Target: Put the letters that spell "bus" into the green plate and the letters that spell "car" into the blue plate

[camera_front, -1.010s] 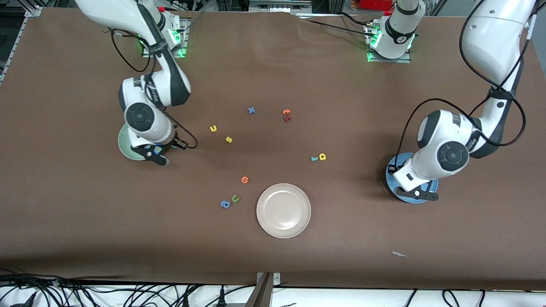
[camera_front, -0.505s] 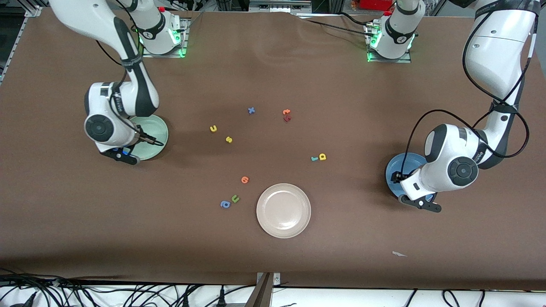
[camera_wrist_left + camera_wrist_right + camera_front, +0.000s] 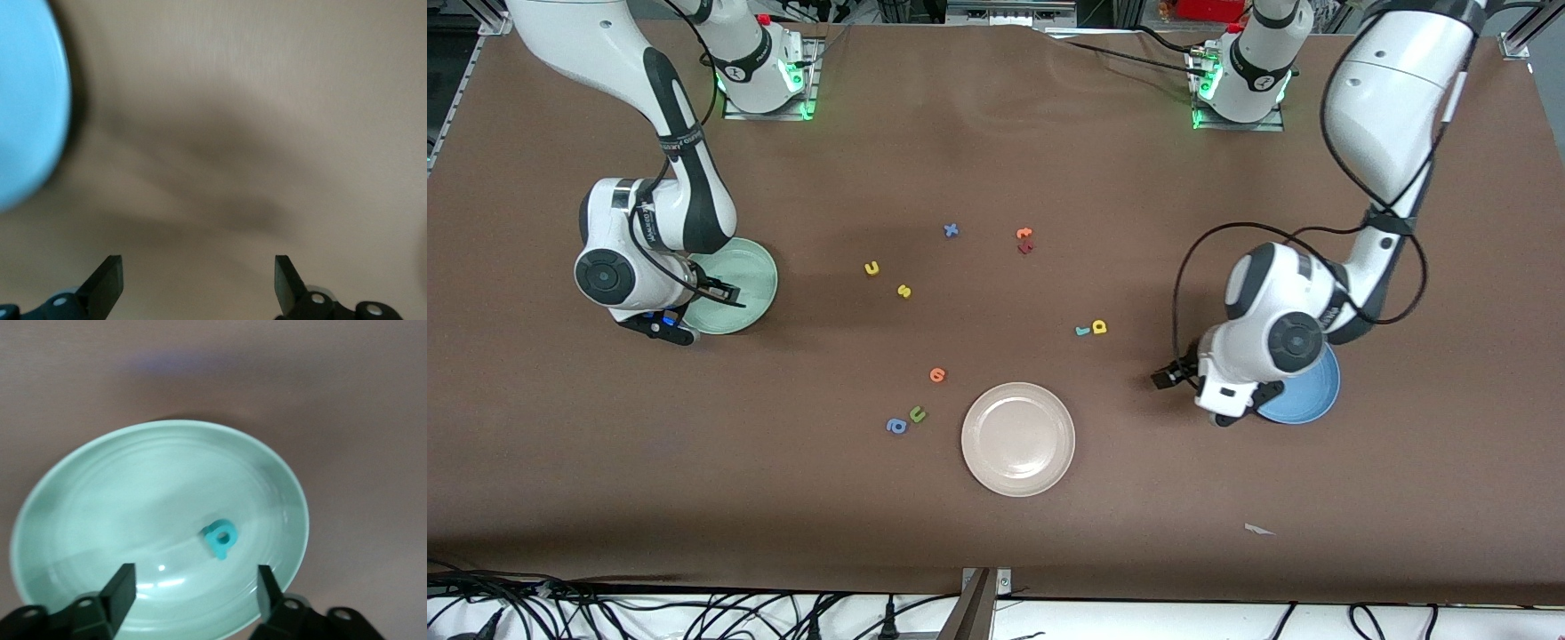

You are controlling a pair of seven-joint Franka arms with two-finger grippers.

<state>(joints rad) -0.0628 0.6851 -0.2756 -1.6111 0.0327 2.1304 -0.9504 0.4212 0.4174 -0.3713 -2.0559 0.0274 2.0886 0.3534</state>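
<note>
- The green plate (image 3: 738, 284) sits on the brown surface (image 3: 996, 533) toward the right arm's end, with the right arm's wrist over its edge.
- The right claw (image 3: 193, 590) hangs over the green plate, its fingers (image 3: 120, 587) spread apart and holding nothing.
- The teal "b" (image 3: 220, 539) lies flat inside the green plate, near the middle, as the right wrist view shows.
- The blue plate (image 3: 1307, 391) sits toward the left arm's end of the surface; the left arm's wrist covers part of it in the front view, and only a slice of it shows in the left wrist view.
- The left claw (image 3: 197, 283) is over bare surface just beside the blue plate, its fingers (image 3: 107, 280) wide apart and empty.
- What lies in the blue plate cannot be told.
- The yellow "u" (image 3: 871, 268) and the yellow "s" (image 3: 904, 291) lie on the surface near each other, between the green plate and the middle of the surface.
- The teal "r" (image 3: 1083, 332) and the yellow "a" (image 3: 1100, 326) lie just beside each other, between the middle of the surface and the blue plate.
- The cream-white plate (image 3: 1018, 439) sits nearer the front camera than all those letters.
- The orange letter (image 3: 937, 374), the green "u" (image 3: 917, 413) and the darker blue "a" (image 3: 895, 426) lie near the cream-white plate, toward the right arm's end.
</note>
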